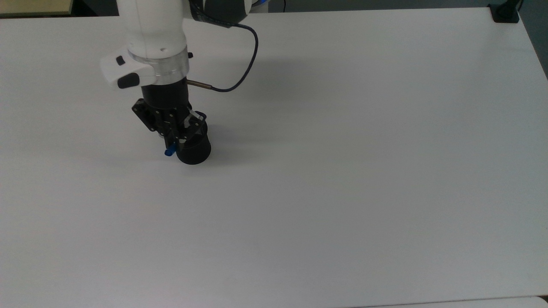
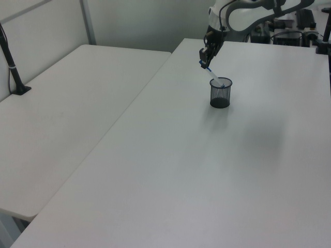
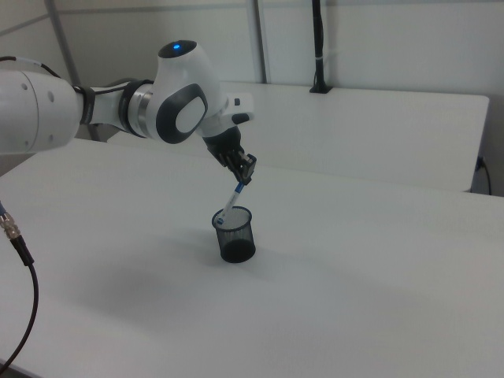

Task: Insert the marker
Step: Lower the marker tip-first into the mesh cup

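The black mesh cup (image 1: 196,152) (image 2: 221,95) (image 3: 235,236) stands upright on the white table (image 1: 342,171). My gripper (image 1: 171,144) (image 2: 205,57) (image 3: 246,175) hangs over the cup's rim and is shut on the marker (image 2: 213,75) (image 3: 231,203). The white barrel is tilted. Its blue cap (image 1: 170,151) pokes out at the fingers, at the upper end. The lower end dips just inside the cup's mouth, near the rim. In the top view the gripper hides most of the barrel and the cup's opening.
A black cable (image 1: 239,77) loops from the wrist over the table. A black clamp (image 1: 505,15) sits at the top view's far right corner. A second white table (image 2: 67,113) adjoins, with a black post (image 2: 13,67) on it.
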